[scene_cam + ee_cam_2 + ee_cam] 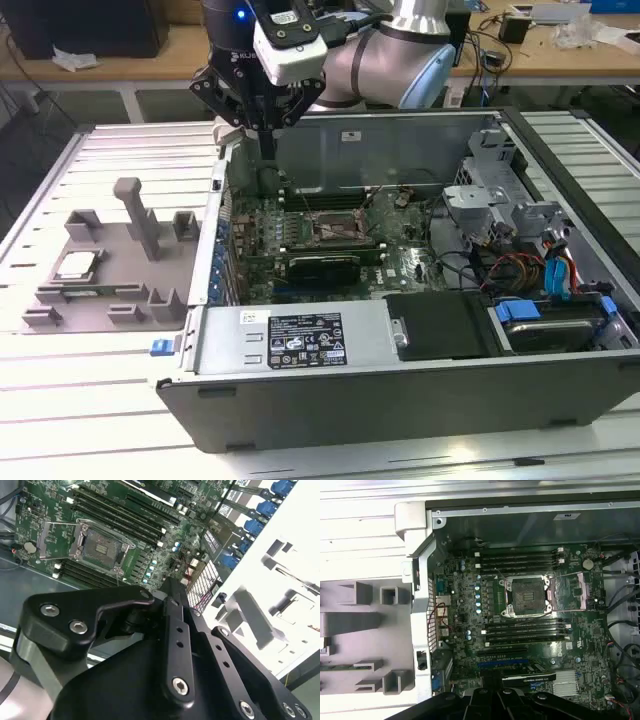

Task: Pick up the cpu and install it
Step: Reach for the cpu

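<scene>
The cpu [76, 265], a small silvery square chip, lies in a pocket of the grey fixture [150, 300] at the exterior view's left, outside the computer case. My gripper [265, 148] hangs above the case's wall on that side, near the back corner, well apart from the cpu. Its fingers come together to a point with nothing between them. The dark metal-framed socket [335, 230] of the green motherboard stands open, its load plate [577, 587] swung aside. In both wrist views the socket [100, 547] [527, 596] appears above my gripper [172, 592].
The open computer case [400, 390] lies on a slatted white table [60, 400]. A tall post [140, 215] rises from the fixture. A power supply [290, 340], drive cage [485, 205] and cables [520, 270] fill the case's front and right.
</scene>
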### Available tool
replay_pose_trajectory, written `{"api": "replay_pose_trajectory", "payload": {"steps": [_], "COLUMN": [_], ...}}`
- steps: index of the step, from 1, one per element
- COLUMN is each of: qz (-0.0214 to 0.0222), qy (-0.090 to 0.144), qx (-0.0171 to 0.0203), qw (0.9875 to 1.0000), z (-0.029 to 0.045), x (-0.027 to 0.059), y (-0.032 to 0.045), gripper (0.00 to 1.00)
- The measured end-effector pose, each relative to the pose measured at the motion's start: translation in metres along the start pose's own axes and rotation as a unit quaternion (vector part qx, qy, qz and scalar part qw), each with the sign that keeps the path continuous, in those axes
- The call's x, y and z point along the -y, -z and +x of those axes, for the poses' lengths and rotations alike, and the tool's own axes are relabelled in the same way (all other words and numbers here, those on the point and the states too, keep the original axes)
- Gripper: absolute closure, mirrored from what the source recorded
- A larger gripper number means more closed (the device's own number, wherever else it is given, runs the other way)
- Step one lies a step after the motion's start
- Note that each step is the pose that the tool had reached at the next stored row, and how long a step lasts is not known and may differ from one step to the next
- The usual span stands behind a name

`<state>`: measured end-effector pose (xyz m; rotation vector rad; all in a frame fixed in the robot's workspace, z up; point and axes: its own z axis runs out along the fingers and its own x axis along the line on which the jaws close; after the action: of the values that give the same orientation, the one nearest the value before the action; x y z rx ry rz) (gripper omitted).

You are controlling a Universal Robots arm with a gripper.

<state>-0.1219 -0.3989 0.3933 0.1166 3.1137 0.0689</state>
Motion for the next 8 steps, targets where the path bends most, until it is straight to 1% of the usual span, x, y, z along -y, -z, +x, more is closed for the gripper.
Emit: {"api": "replay_pose_trajectory", "payload": {"steps": [8], "qz": [0.0000], "qy": [0.000], "qx": [0.0000], "qw": [1.0000], "z": [0.0000], "x": [0.0000], "y": [0.0000], "gripper": [0.89]}}
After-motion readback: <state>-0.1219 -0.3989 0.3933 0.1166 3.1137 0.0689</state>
